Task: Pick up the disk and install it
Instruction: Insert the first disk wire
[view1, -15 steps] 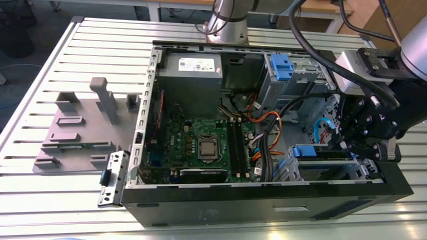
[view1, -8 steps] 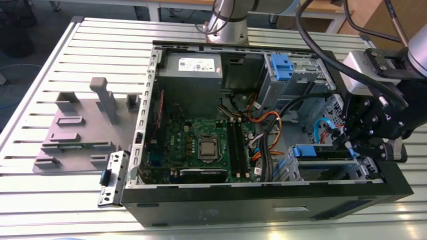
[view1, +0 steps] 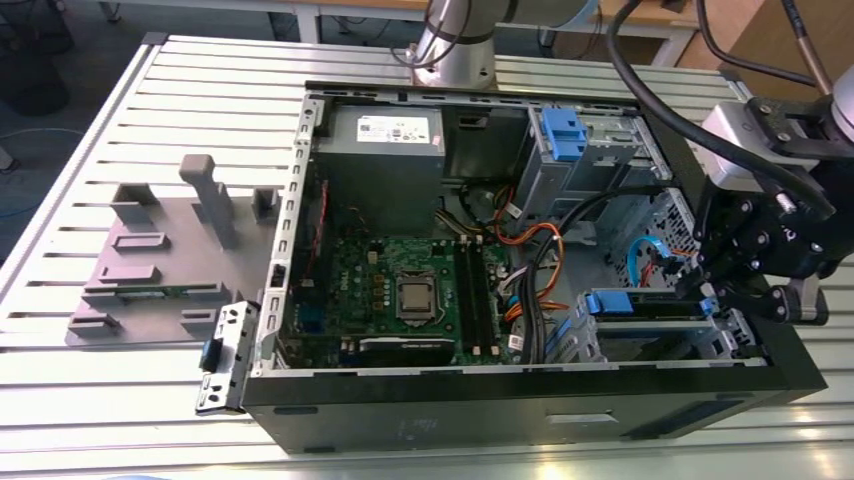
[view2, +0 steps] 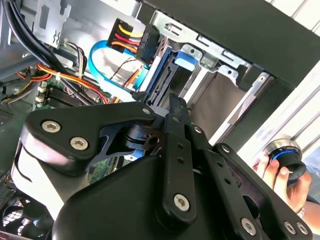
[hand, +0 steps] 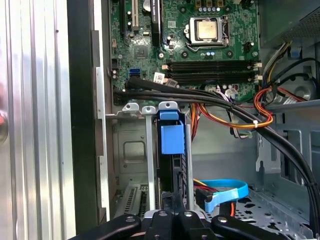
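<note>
The slatted metal table (view1: 160, 90) carried an open computer case (view1: 534, 405) lying on its side. Towards the exterior view's left of the case sat a grey moulded fixture (view1: 154, 270) – and a small metal bracket (view1: 224, 358) rested just beside the case's near corner. Behind the case stood the arm's base (view1: 451, 60).

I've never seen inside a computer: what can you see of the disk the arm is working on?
The disk is a flat dark slab with blue plastic rails and a blue tab on its end. It sits on edge in a metal bay in a corner of the open computer case, near the motherboard. The gripper is right at its other end.
</note>
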